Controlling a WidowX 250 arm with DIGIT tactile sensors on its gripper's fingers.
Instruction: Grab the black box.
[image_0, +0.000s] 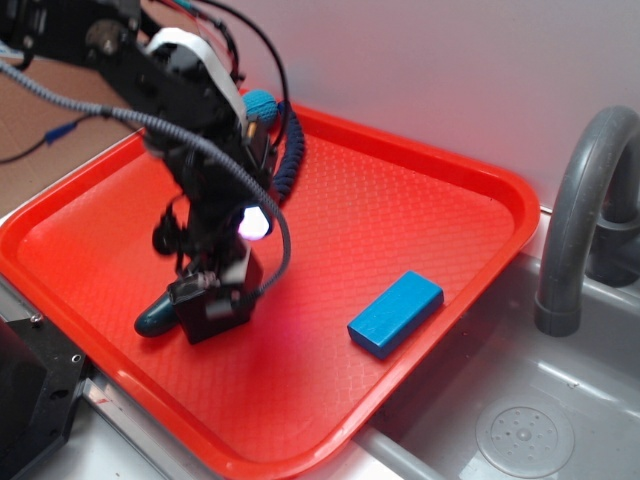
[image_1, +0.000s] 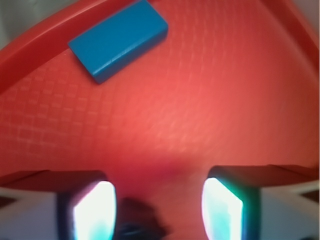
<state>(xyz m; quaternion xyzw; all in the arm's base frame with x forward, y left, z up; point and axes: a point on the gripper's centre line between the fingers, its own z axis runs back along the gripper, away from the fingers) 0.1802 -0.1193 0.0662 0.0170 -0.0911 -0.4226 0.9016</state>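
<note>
The red tray (image_0: 420, 190) fills most of the scene, beside a grey sink (image_0: 540, 420) on the right. The gripper (image_0: 212, 290) stands low at the near left of the tray, jaws apart and holding nothing. The black box (image_0: 215, 312) lies just under it, seemingly between the fingers (image_1: 90, 210), though the wrist view is blurred. Centre over it, lower fully, then close slowly. The blue block (image_0: 396, 313) lies well apart to the right.
</note>
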